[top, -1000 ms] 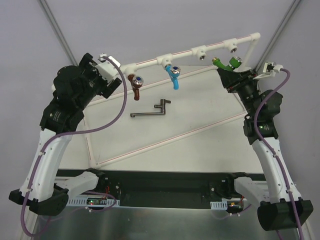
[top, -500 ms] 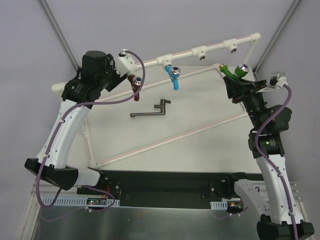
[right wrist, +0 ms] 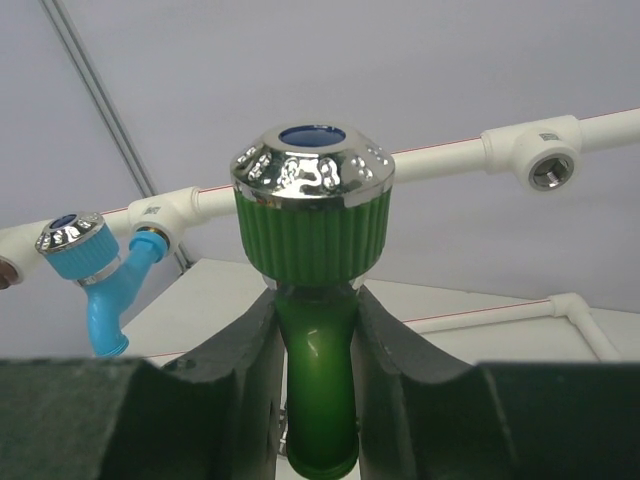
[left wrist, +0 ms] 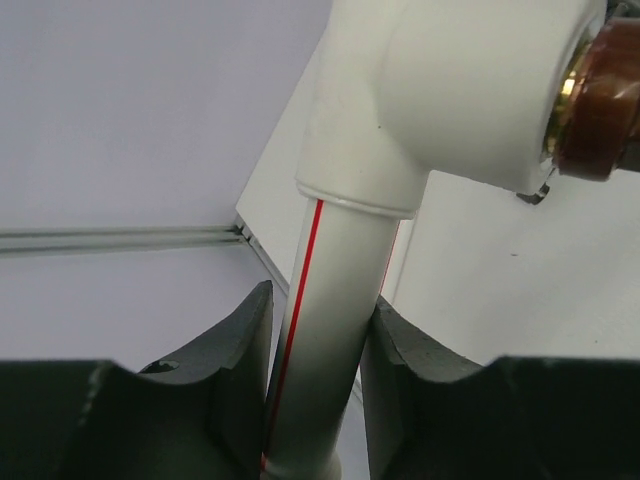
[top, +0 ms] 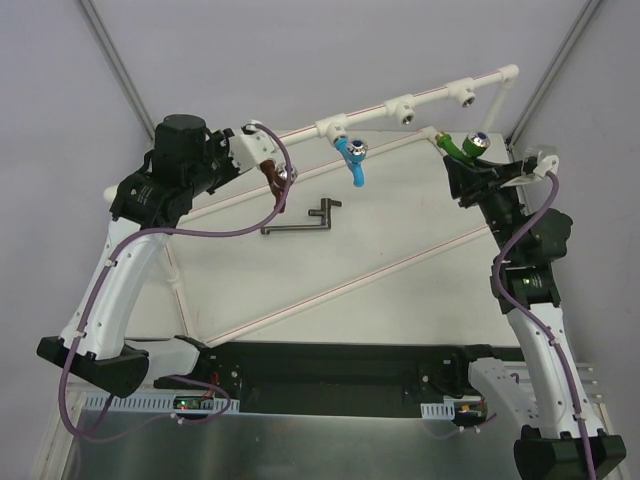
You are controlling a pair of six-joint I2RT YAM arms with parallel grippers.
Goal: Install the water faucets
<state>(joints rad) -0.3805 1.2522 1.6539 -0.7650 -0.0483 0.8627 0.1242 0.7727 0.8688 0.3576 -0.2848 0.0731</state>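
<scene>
A white pipe frame (top: 430, 95) carries the reddish-brown faucet (top: 275, 180) and the bright blue faucet (top: 350, 155) on its tee fittings. My left gripper (top: 256, 158) is shut on the pipe (left wrist: 325, 320), just below the tee (left wrist: 450, 90) holding the reddish-brown faucet (left wrist: 600, 100). The green faucet (top: 462, 146) is off the frame, near its right corner. My right gripper (top: 470, 165) is shut on it. In the right wrist view the fingers press the green stem (right wrist: 318, 320), with the silver cap up. The blue faucet (right wrist: 95, 280) hangs to its left.
Two tee fittings (top: 402, 105) (top: 465, 95) on the upper pipe are empty; one shows its threaded hole (right wrist: 550, 168). A dark L-shaped metal tool (top: 300, 222) lies on the table. Lower pipes of the frame (top: 330, 285) cross the white tabletop diagonally.
My left arm moved down to the pipe beside the reddish-brown faucet and its jaws closed on it. The right gripper, still holding the green faucet, shifted slightly.
</scene>
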